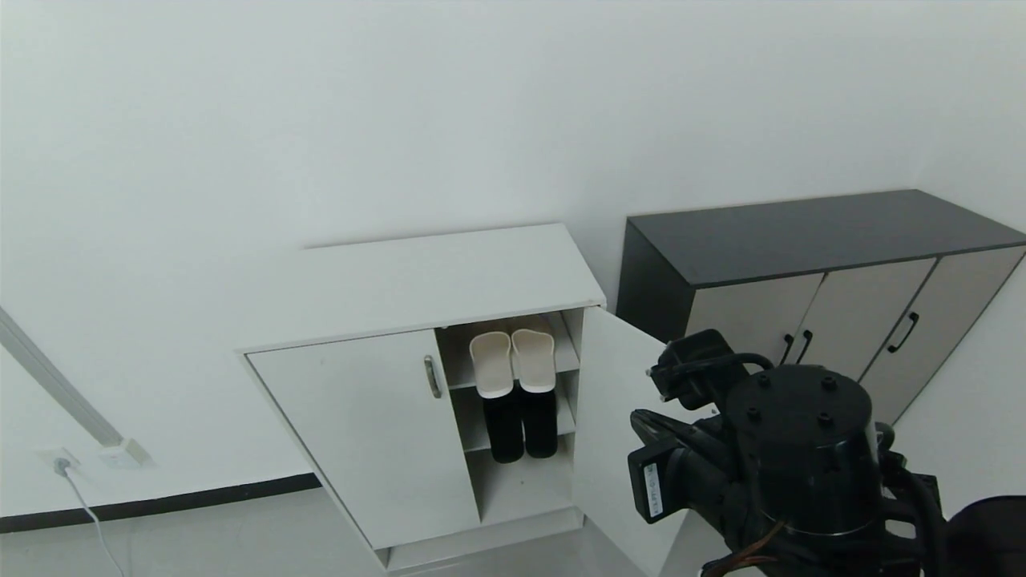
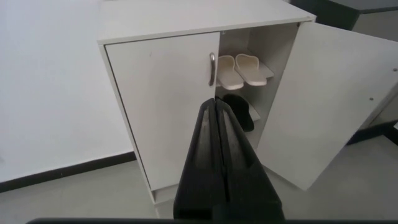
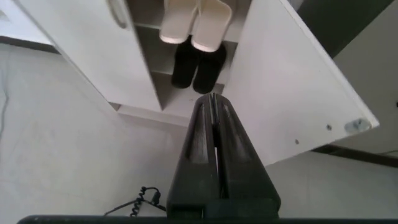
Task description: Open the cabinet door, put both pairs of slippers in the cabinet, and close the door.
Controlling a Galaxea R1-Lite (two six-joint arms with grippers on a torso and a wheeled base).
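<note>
Right gripper (image 3: 214, 98) closed | cabinet door (image 1: 617, 433) open | grey floor (image 1: 240, 537) | white wall (image 1: 401, 120)

1. Head view: from high up, looking down, well back from the low white wooden cabinet (image 1: 417, 280).
2. Left wrist view: nearer, facing its closed door (image 2: 161, 112).
3. Right wrist view: close, tilted steeply down beside the swung-open door (image 3: 280, 87); inner shelves (image 1: 473, 421) shared by all three.
</note>
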